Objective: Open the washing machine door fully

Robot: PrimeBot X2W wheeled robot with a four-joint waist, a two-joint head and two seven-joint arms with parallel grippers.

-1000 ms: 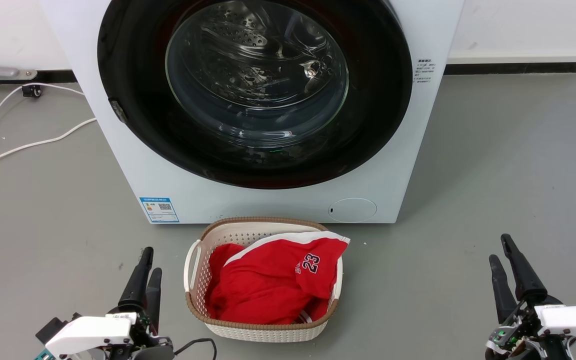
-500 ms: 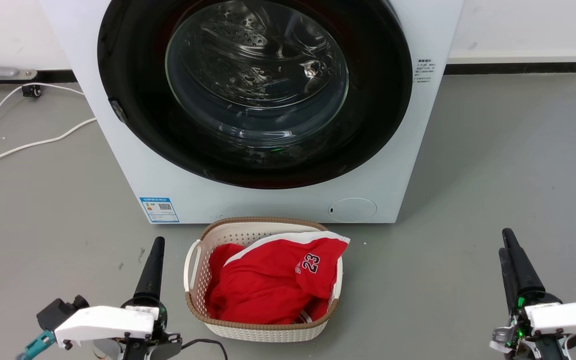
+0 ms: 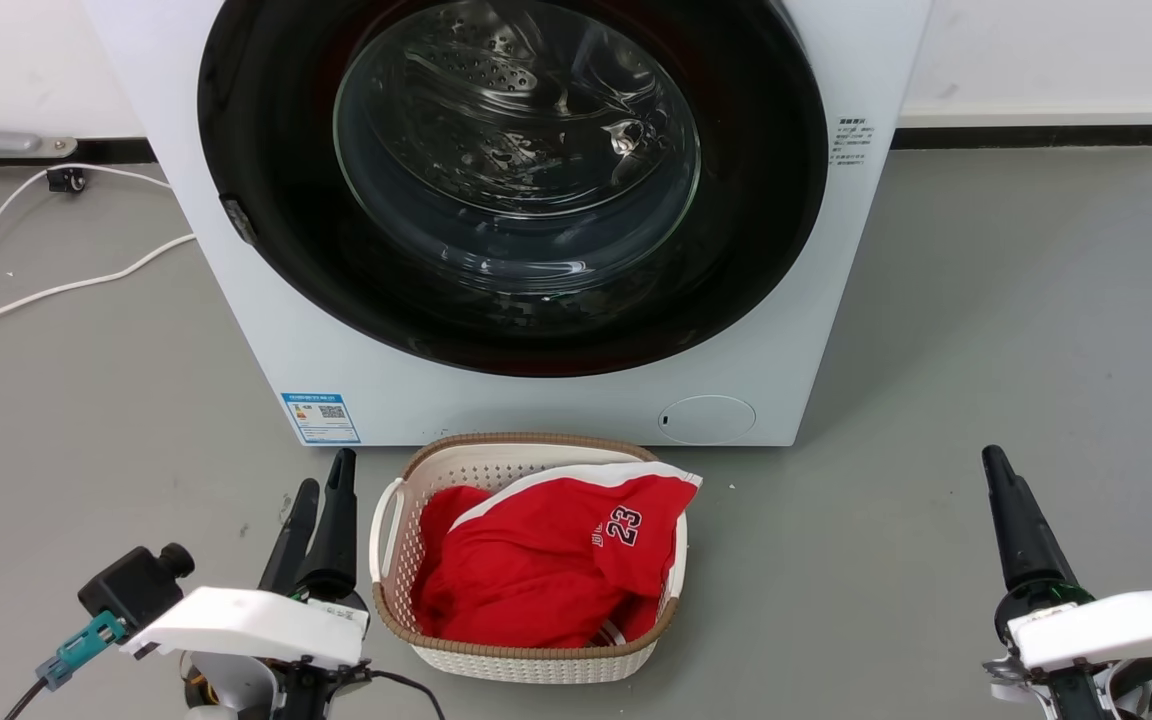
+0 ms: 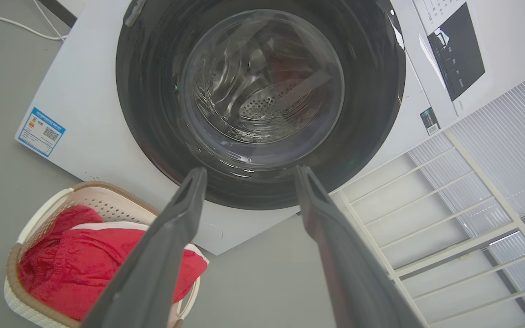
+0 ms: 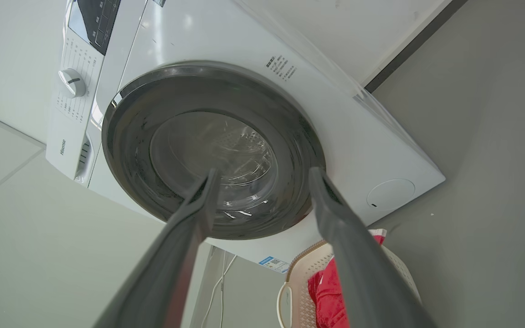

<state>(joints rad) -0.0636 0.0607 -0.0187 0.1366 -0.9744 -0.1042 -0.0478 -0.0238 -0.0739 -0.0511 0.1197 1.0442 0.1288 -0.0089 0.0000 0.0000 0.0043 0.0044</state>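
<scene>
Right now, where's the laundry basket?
Bottom centre of the head view: the laundry basket stands on the floor just before the washing machine door, the left gripper beside its left handle.

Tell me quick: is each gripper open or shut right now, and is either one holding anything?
Left gripper: open, holding nothing.
Right gripper: open, holding nothing.

basket (image 3: 391,520) before the washing machine (image 3: 236,300), between both hands.
</scene>
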